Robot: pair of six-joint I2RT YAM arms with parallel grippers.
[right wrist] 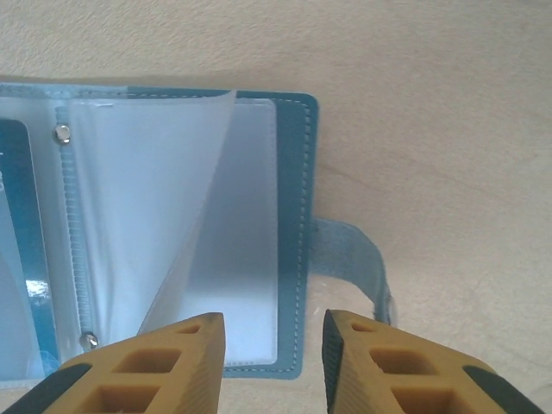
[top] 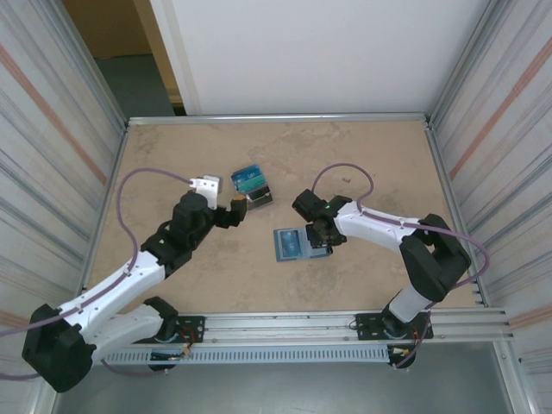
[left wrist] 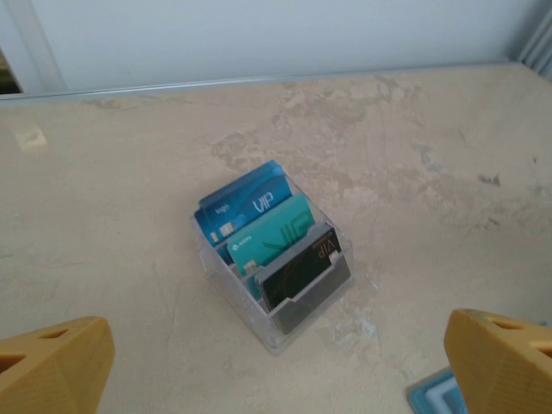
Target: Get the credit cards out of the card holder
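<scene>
As sleeves (right wrist: 147,198) in the card holder (right wrist: 309,172) look floppy, the right gripper (right wrist: 272,326), half-spread and empty at its edge, should pinch the stiff cover edge.

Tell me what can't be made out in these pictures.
- Right wrist: the card holder runs off the left frame edge. A dark strip there may be a credit card, so the count inside is unknown.
- Top external: the right gripper covers the holder's right side.
- Left wrist: small print on the cards in the clear box is too small to read.
</scene>
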